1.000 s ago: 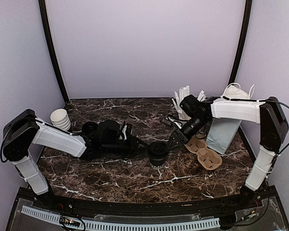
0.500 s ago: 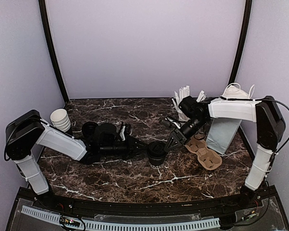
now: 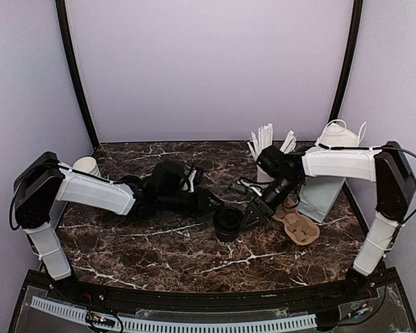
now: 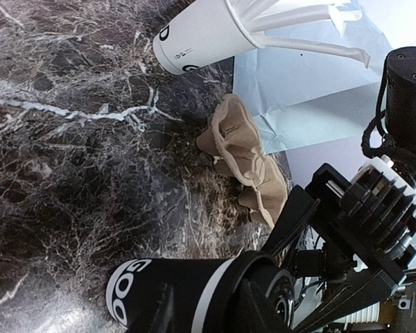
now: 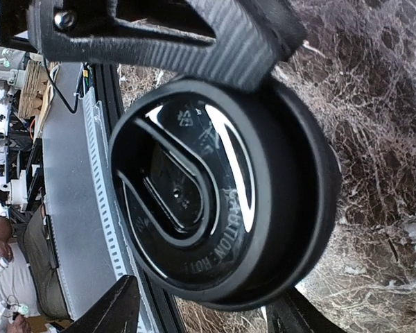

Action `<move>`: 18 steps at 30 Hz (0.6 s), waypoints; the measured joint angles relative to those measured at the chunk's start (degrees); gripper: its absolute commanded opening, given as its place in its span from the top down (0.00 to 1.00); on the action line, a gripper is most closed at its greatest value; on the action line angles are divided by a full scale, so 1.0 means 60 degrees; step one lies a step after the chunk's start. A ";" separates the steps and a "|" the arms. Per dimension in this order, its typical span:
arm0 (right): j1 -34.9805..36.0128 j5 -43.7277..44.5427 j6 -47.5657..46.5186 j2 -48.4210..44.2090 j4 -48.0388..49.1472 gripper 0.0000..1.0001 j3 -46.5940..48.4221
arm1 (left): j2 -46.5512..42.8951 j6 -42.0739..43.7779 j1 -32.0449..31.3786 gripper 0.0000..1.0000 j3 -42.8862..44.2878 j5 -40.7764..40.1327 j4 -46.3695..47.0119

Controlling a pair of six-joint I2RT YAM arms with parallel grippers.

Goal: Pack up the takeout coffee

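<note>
I am looking at a dark marble table (image 3: 159,253) sitting inside pale lilac walls (image 3: 208,69), black poles (image 3: 75,76) rising at the corners.

The takeout coffee (image 5: 218,194) lid reads "CAUTION HOT" — its side, "GOO".

There is one takeout coffee (image 3: 229,223), a single dark cup under a single black lid (image 5: 215,187). One brown pulp cup carrier (image 3: 296,222) lies on the tabletop (image 3: 159,257), and two hollows can be counted in it from above. There is one pale paper bag (image 3: 321,194). One white cup of white sticks (image 3: 267,149) holds too many to count. One stack of white cups (image 3: 87,166) is mostly hidden, so its number cannot be told. Two robot arms reach in, one left arm (image 3: 90,191) and one right arm (image 3: 340,163).
</note>
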 measured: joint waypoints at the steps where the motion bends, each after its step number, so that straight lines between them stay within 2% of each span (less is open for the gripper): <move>1: 0.0004 0.0000 -0.0073 -0.0062 0.0000 0.36 0.0000 | -0.0004 0.0153 0.0007 0.62 0.0135 0.0022 -0.0171; 8: 0.0004 0.0182 -0.0368 -0.0488 -0.0033 0.34 -0.0044 | -0.0288 0.0947 0.0047 0.57 0.0914 -0.0044 -0.1111; 11: 0.0000 0.0350 -0.0419 -0.0597 -0.0058 0.38 -0.0047 | -0.0732 0.1049 0.0047 0.57 0.0903 -0.0266 -0.1577; 14: -0.0106 0.0452 -0.0444 -0.0627 -0.0084 0.43 -0.0040 | -0.1417 0.0885 0.0047 0.56 0.0554 -0.0550 -0.1847; 18: -0.0331 0.0627 -0.0306 -0.0627 -0.0051 0.48 0.0004 | -0.2561 0.0204 -0.0033 0.55 -0.0674 -0.0871 -0.1832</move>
